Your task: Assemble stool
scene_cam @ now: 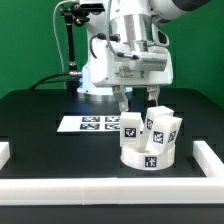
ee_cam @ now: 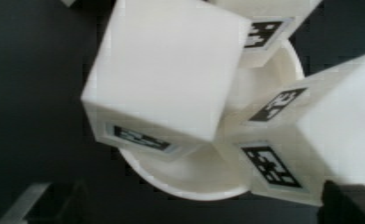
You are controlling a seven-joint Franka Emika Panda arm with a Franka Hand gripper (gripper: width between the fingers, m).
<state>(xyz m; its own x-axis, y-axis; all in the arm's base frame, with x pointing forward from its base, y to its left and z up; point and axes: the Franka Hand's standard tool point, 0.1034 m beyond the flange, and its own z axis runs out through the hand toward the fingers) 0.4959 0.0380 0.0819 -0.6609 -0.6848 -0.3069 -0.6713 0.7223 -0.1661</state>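
The stool's round white seat (scene_cam: 146, 156) lies on the black table with three white tagged legs standing up from it: one nearer the exterior view's left (scene_cam: 134, 126) and two towards its right (scene_cam: 167, 128) (scene_cam: 156, 117). My gripper (scene_cam: 136, 104) hangs just behind the legs, open, its fingers apart, one by the left leg and one by the back right leg, and holding nothing. In the wrist view the left leg is at the right edge, a second leg (ee_cam: 330, 120) is beside it, and the seat's rim (ee_cam: 188, 185) curves below. The gripper (ee_cam: 188, 212) shows only as dark fingertips (ee_cam: 28, 203) at the picture's corners.
The marker board (scene_cam: 92, 124) lies flat behind the stool towards the exterior view's left. White border rails run along the front (scene_cam: 100, 187) and the right side (scene_cam: 212, 158) of the table. The robot's base (scene_cam: 100, 70) stands behind.
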